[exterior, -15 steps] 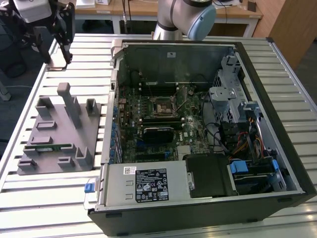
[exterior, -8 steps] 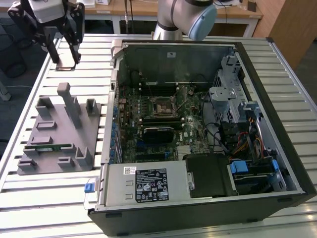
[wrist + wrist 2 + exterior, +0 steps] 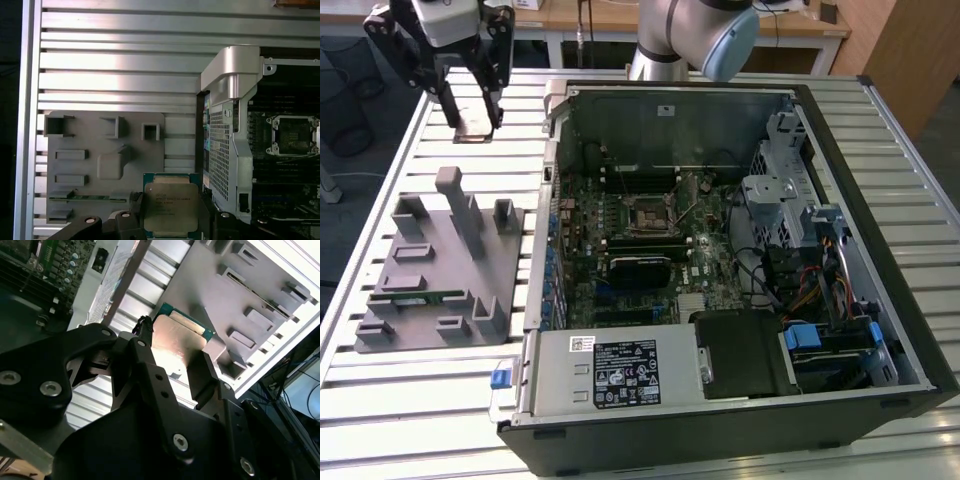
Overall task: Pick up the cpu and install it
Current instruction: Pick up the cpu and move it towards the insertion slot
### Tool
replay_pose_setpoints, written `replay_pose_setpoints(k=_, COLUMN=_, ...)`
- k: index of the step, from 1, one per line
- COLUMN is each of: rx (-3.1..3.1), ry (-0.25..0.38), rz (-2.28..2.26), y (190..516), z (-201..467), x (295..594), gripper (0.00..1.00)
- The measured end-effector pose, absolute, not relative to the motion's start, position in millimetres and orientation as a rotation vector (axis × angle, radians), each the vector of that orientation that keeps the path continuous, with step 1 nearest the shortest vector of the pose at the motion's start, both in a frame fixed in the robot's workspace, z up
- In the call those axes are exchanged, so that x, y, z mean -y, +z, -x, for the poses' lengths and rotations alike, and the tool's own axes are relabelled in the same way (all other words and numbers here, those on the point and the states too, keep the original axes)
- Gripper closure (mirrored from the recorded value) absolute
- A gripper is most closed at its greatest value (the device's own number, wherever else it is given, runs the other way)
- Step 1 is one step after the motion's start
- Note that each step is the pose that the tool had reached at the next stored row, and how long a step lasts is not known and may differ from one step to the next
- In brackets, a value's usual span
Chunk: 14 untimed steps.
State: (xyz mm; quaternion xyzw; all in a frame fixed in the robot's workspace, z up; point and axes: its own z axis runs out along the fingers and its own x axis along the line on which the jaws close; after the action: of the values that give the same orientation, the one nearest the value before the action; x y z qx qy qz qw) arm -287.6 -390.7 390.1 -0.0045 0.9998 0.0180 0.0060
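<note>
Exterior view puts my hand (image 3: 476, 118) high over the far corner of the bench (image 3: 400, 420), toward the exterior view's left, with the arm (image 3: 695, 35) reaching across from behind the open computer case (image 3: 720, 435). The hand is closed on the cpu (image 3: 476, 131), which hangs flat between the tips and clear of the slatted bench top. In the second wrist view I see the black fingers (image 3: 202, 380) pressing on two opposite edges of the chip, its silver-grey top catching the light and its thin green rim showing at the free corner. In the first wrist view the same chip sits level between the fingertips, metal face up. Below it lies the grey fixture (image 3: 430, 270) with its raised blocks and pockets, resting on the bench just beside the case. A long green memory stick (image 3: 418, 297) lies in one of the fixture's slots on the side away from the hand. Inside the case the motherboard (image 3: 705, 265) lies flat, and its silver-framed square socket (image 3: 645, 215) sits near the board's middle with its frame open. The cpu is well apart from that socket, outside the case wall.
</note>
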Motion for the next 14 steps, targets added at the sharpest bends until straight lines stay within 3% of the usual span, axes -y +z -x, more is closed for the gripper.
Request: replay_pose_setpoints(k=14, rx=-3.129, ry=0.056, rz=0.014, y=390, z=244, x=391, gripper=0.47)
